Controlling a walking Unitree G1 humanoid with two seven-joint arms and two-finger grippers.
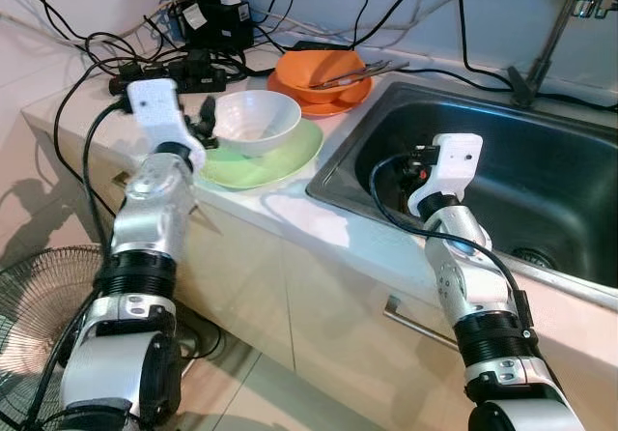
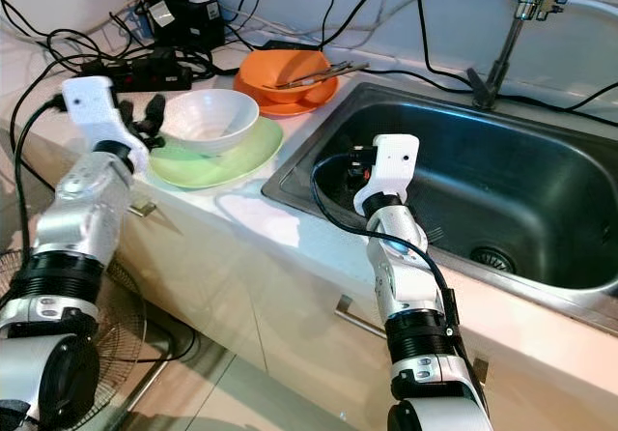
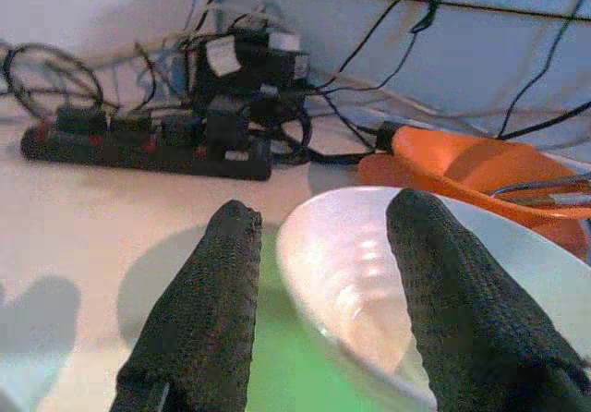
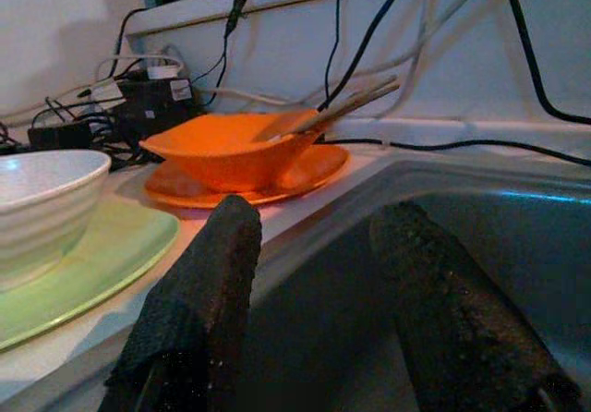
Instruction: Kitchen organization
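Left eye view shows the two silver arms reaching forward from the bottom edge, and a fan (image 1: pixel 29 325) stands on the floor beside the left arm. The left hand (image 1: pixel 206 122) is at the near rim of a white bowl (image 1: pixel 259 120). Its fingers (image 3: pixel 199 324) are apart, one on each side of the bowl wall in the left wrist view, so one is outside and one is over the inside; I cannot tell if they touch it. The bowl sits upright on a green plate (image 1: pixel 290 160), which lies on the tabletop (image 1: pixel 280 209) near its front edge, just left of the sink (image 1: pixel 541 160).

The right hand (image 4: pixel 314 320) is above the sink, near the left wall, and its fingers are apart with nothing between them. In the head views the white wrist housing hides most of it. The drain (image 2: pixel 492 257) is near the right arm, on the sink floor.

Behind the green plate there is an orange bowl (image 1: pixel 319 69) on an orange plate (image 1: pixel 323 102), close to the back left corner of the sink. Some utensils (image 1: pixel 352 73) lie across the orange bowl, pointing to the right. Further back, a power strip (image 1: pixel 169 73) with black adapters and many cables lies by the wall. The tap (image 2: pixel 512 25) stands behind the sink.
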